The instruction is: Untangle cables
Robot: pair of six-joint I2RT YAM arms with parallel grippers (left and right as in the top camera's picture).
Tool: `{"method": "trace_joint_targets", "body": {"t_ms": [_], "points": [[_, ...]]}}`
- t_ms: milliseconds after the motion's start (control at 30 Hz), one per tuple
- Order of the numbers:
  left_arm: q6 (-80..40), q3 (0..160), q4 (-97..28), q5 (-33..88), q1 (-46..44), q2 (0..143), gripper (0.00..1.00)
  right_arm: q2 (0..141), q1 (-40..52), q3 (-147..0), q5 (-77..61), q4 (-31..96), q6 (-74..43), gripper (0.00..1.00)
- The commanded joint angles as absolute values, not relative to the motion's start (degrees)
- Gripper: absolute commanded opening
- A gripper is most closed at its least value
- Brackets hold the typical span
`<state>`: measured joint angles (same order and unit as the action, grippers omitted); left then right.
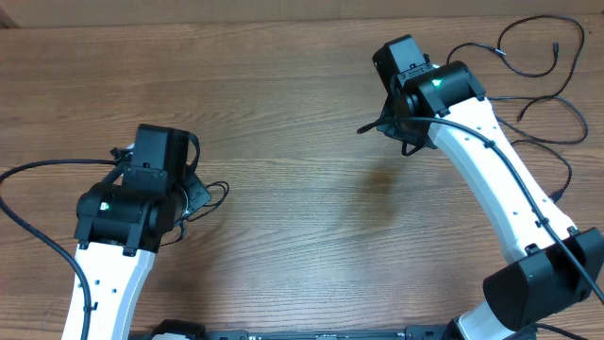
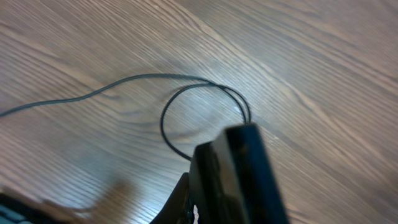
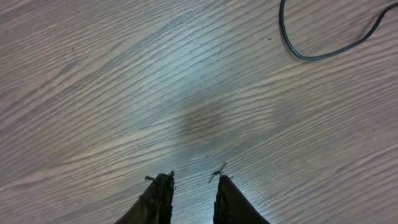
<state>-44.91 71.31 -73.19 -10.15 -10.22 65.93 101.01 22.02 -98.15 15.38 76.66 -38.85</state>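
One thin black cable hangs in a loop above the wood and runs in under my left gripper, which is shut on it. From the loop, the cord trails off to the left. In the overhead view the same loop shows just right of the left gripper. More loose black cables lie in loops at the far right of the table. My right gripper hangs slightly open over bare wood with nothing between its fingers. A curve of cable lies ahead and to its right. From above, the right gripper points left.
The wooden table fills all views. The thicker black arm cable arcs along the left edge, and another runs down the white right arm.
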Motion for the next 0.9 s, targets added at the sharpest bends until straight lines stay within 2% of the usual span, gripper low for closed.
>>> {"method": "trace_joint_targets", "body": {"t_ms": [0,100,133,333,467,600,867], "points": [[-38.33,72.49,-70.17,0.97,-9.80,65.91,0.04,102.04,22.00,-98.63,8.29,75.66,-36.77,0.26],[-28.05,72.49,-66.83,12.27,-9.80,65.91,0.04,102.13,22.04,-98.63,3.07,74.22,-33.28,0.44],[-25.19,72.49,-65.80,15.81,-9.80,65.91,0.04,102.15,22.06,-98.63,2.11,73.84,-32.49,0.47],[-17.54,72.49,-60.84,28.51,-9.80,65.91,0.04,102.26,22.09,-98.63,1.80,72.64,-32.53,0.49],[-17.10,72.77,-54.94,33.61,-9.78,65.89,0.04,102.43,22.09,-98.63,1.80,72.49,-32.51,0.49],[-17.15,75.53,-47.53,45.50,-9.78,65.89,0.04,102.94,22.09,-98.56,1.80,73.43,-32.51,0.50],[-17.12,85.91,-52.69,46.11,-9.82,65.89,0.04,103.07,22.09,-96.31,1.80,72.05,-32.53,0.50]]}}
